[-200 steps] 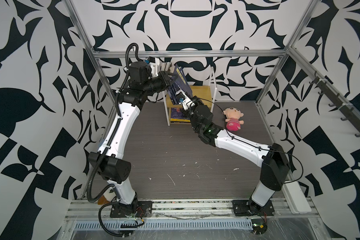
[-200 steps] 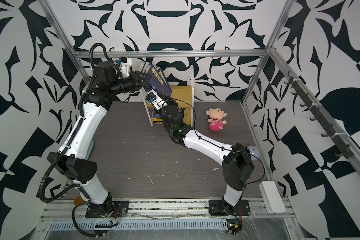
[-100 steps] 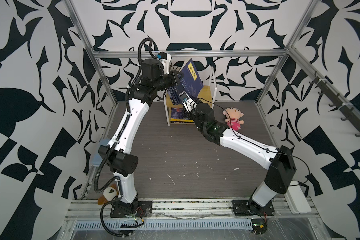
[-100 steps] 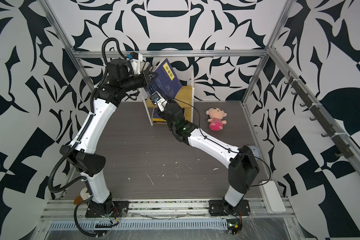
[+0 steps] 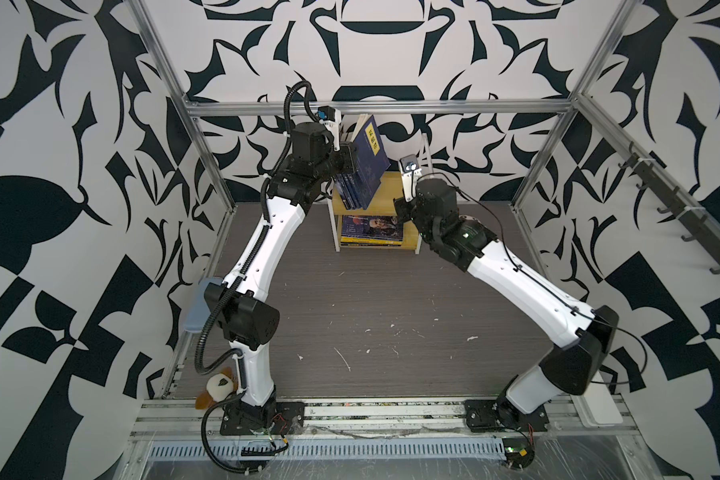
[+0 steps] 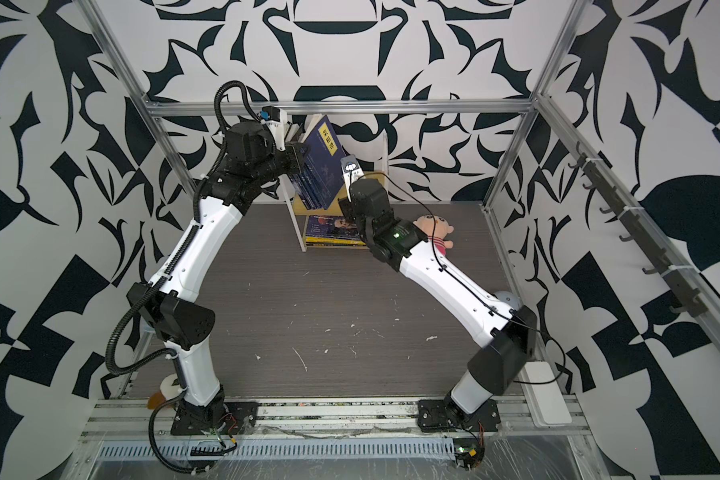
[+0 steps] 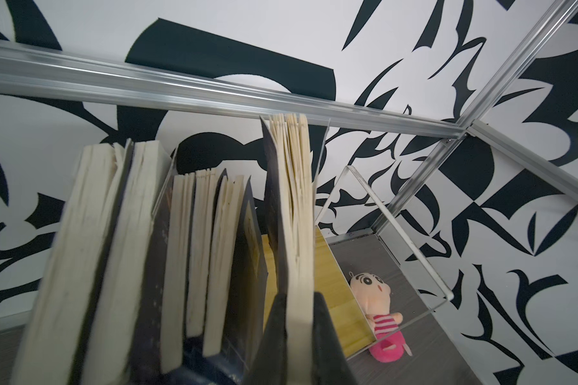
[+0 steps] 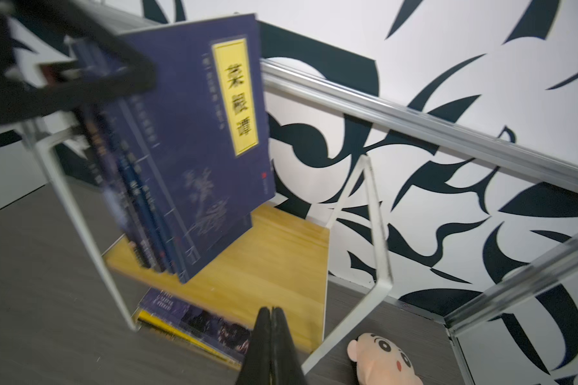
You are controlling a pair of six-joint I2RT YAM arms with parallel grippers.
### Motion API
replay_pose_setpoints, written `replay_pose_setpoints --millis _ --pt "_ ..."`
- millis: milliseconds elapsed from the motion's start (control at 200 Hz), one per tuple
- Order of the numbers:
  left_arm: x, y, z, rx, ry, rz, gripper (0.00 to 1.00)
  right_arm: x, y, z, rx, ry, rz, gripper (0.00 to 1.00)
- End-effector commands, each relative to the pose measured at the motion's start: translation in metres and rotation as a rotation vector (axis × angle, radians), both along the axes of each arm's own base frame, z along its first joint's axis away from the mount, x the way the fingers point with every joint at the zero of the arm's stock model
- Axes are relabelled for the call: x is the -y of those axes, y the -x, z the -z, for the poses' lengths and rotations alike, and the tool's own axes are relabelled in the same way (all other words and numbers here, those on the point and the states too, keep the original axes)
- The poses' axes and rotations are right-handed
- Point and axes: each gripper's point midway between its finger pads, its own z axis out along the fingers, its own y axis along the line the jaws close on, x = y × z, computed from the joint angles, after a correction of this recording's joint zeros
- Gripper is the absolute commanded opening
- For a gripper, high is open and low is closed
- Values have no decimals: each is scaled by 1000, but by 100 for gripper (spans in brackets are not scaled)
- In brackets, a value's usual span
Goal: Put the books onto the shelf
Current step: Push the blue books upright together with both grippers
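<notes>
While the left gripper (image 7: 297,298) clamps 1 tilted navy book (image 8: 194,133), the shelf (image 8: 274,260) sits just ahead of the closed, empty right gripper (image 8: 271,311).

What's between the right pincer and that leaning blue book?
Only the shelf: its bare yellow top board, seen in the right wrist view.

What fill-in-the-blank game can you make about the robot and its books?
1. The left tool is shut on a navy book with a ____ label.
2. The right tool is shut and holds ____.
3. On the lower board of the shelf, the books lie ____.
4. The plush doll beside the shelf wears ____ trousers.

Missing words: yellow; nothing; flat; pink.
</notes>
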Motion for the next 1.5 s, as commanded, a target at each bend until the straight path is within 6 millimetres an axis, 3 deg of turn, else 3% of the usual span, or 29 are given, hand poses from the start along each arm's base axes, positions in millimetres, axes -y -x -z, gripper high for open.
replay_pose_setpoints --millis 0,130,265,530,775,920,1280,1495 --pt "-1 -7 -6 66 -7 -30 0 -12 -28 7 -45 -28 58 0" --pt "0 -9 6 49 -11 -29 0 -19 -70 27 -121 -55 75 0" --pt "-1 -13 16 41 -22 -39 0 -24 -93 47 -172 -75 68 0" --pt "-3 -19 29 17 -36 -70 0 -27 -115 96 -258 -110 54 0" --pt "-7 -20 35 -4 -35 -94 2 -45 -127 109 -260 -145 -54 0" --pt "-6 -18 31 -2 -26 -88 5 -52 -133 128 -306 -149 -62 0" --pt "-10 -5 14 12 -16 -86 35 -69 -140 153 -346 -151 -128 0" --pt "-20 20 -25 59 -10 -74 52 -72 -138 157 -352 -133 -150 0"
